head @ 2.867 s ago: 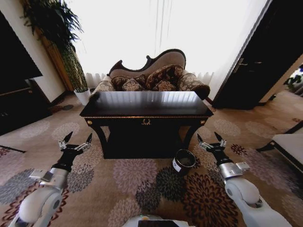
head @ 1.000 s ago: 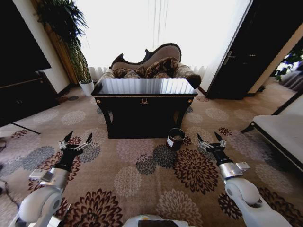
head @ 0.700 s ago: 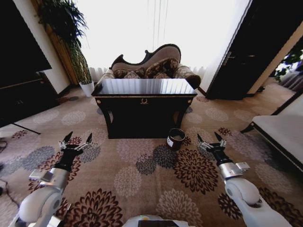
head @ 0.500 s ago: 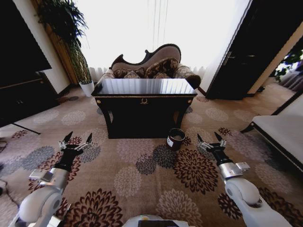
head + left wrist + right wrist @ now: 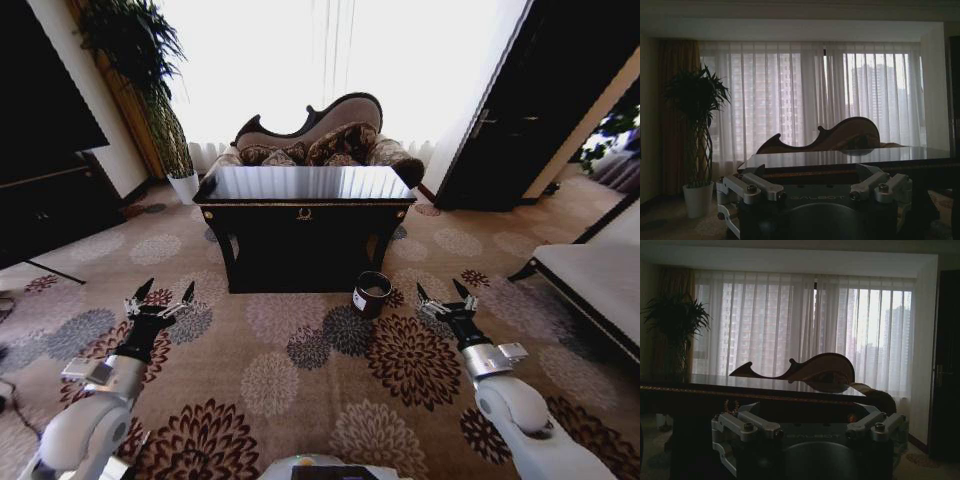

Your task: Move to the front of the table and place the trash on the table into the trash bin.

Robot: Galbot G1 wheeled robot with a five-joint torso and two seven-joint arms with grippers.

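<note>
**Table and trash bin: approach hazards and arm pose**

**Head view.** The table [image 5: 305, 200] stands at upper centre of the frame, well apart from the robot, with patterned carpet [image 5: 300, 370] between. The trash bin [image 5: 372, 293] sits on the floor just beside the table's front right leg, right of centre. No trash can be made out on the glossy top. Risk: a straight approach could clip the bin with the base or right arm and tip it. Glare from the window may also hide small trash. The left gripper [image 5: 159, 298] is at lower left and the right gripper [image 5: 445, 296] at lower right. Both arms reach forward and low over the carpet, fingers spread wide, holding nothing.

**Left wrist view.** The left gripper's fingers [image 5: 760, 186] are parted and empty; the table edge lies beyond, across the middle.

**Right wrist view.** The right gripper's fingers [image 5: 757, 427] are likewise parted and empty, facing the table.
</note>
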